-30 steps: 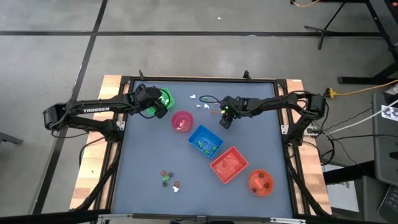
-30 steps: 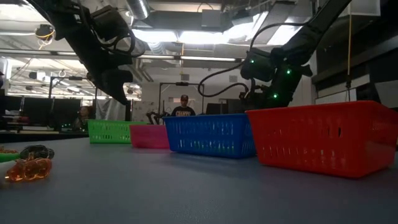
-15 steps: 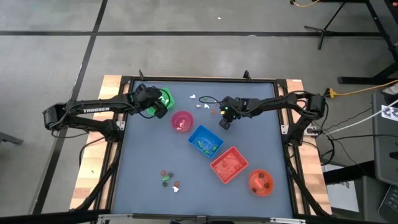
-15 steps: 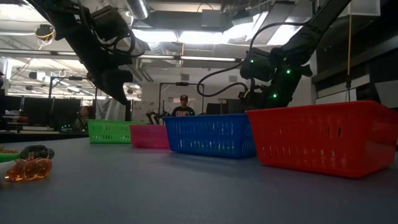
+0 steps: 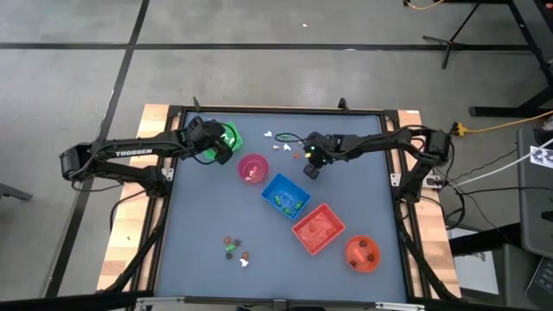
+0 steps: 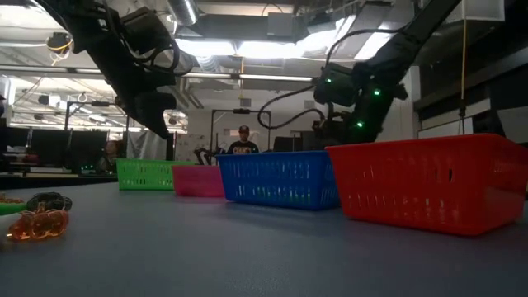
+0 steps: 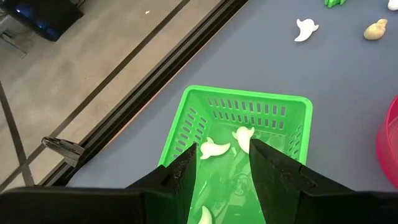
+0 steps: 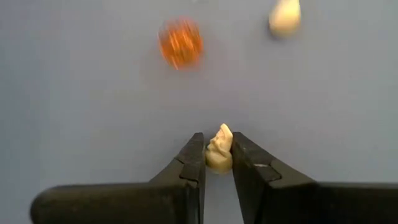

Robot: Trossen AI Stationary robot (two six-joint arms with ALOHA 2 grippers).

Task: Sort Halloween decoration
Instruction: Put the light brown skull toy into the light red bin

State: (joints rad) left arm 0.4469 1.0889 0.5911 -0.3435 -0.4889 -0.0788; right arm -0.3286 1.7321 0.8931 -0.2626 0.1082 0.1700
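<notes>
Your right gripper (image 8: 216, 163) is pinched on a small cream skull-shaped trinket (image 8: 217, 149), held between the fingertips above the bare table, on the far side of the blue tray (image 5: 285, 195). The grip sits low on the piece, so lift slowly and keep the wrist level; a sudden swing could flick it out. An orange ball (image 8: 180, 42) and another cream trinket (image 8: 285, 17) lie on the table just beyond the jaws, so rise straight up before you travel rather than sweeping across them. From what shows, white pieces (image 7: 214, 148) are collecting in the green tray (image 7: 180, 124), well to the left of the blue tray; that this cream piece belongs in the pink bowl instead I judge likely but cannot confirm.

Your left gripper (image 7: 221, 168) hovers over that green tray with its fingers apart and nothing between them.

Compared with a second ago, the right gripper has barely moved across the table and sits a little higher in the low view; the left arm has not moved.
</notes>
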